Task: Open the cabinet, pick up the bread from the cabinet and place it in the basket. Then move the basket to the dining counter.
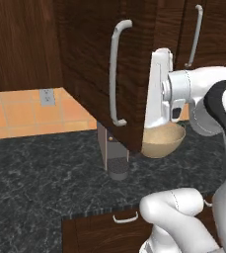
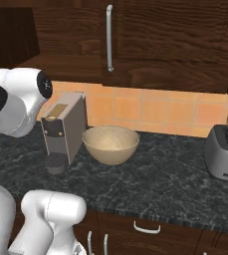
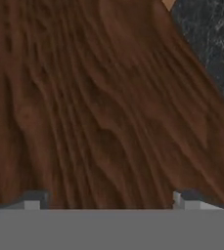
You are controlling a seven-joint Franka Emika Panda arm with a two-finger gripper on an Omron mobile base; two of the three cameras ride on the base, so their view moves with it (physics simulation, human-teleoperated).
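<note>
On granite counter: round speckled basket (image 2: 110, 144) | fingers (image 3: 33, 200) spread, against wood-grain cabinet (image 3: 94, 107)

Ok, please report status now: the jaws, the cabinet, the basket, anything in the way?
Gripper open, holding nothing, facing the cabinet door up close. Basket empty on the black counter beside the coffee machine. Nothing blocking it.

Cabinet (image 1: 92, 64) door swung open, dark wood; tan basket (image 2: 110, 144) upright on granite beneath.

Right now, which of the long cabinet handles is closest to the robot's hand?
The curved bar handle on the cabinet door left of the gripper; the other handle hangs farther back, upper right.
</note>
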